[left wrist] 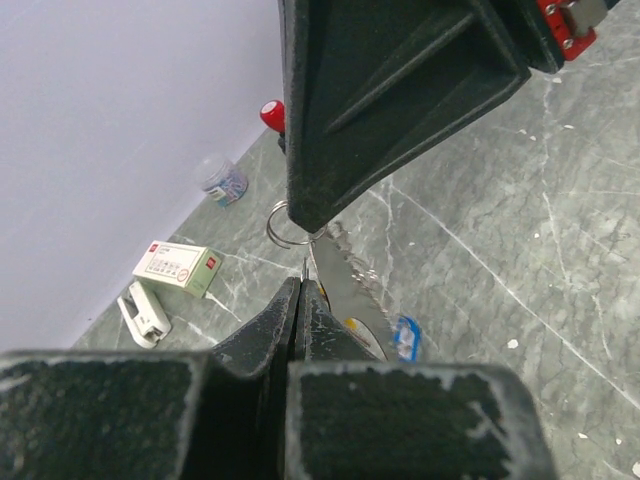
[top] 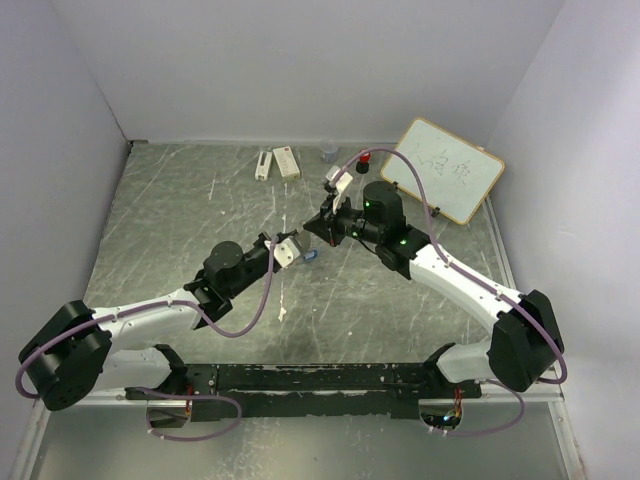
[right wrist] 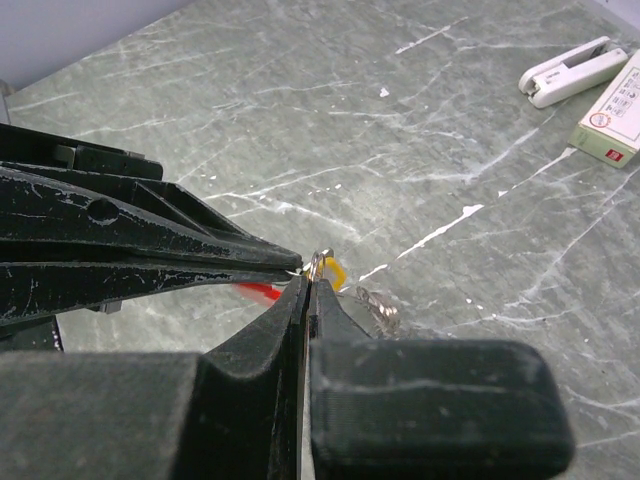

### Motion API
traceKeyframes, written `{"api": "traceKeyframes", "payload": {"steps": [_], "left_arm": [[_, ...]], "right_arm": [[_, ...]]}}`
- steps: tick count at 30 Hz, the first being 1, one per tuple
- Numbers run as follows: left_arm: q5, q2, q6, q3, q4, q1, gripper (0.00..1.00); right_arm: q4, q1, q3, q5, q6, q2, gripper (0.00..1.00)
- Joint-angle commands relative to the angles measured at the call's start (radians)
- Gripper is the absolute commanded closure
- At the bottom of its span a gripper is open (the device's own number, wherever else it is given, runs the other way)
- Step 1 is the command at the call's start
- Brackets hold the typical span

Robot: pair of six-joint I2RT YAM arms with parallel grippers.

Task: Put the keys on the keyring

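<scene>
The left gripper [left wrist: 301, 285], scuffed matte black plastic, is pressing its wedge-shaped fingers tight on the thin grey wire keyring [left wrist: 268, 226], whose glossy red tag [right wrist: 258, 291] is poking out beneath the tips. A serrated pale silvery key [left wrist: 338, 280] and a brass-yellow key [right wrist: 334, 272] are hanging just beside them. The right gripper [right wrist: 308, 295] is pinching the same loop from the opposite side, over the scratched grey-green tabletop [top: 200, 220]

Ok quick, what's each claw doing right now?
Left claw: closed; whatever it pinches can't be told.
Right claw: closed on the keyring.
</scene>
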Motion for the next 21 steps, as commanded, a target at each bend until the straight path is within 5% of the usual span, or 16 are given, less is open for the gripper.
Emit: {"api": "traceKeyframes", "payload": {"steps": [1,21], "left_arm": [[-0.056,0.004,0.020,0.032,0.044,-0.014,0.93],[-0.076,0.019,0.033,0.028,0.086,-0.030,0.93]], "right_arm": [[0.013,0.010,0.011,0.008,0.003,-0.024,1.00],[0.008,0.013,0.003,0.012,-0.003,-0.028,1.00]]}}
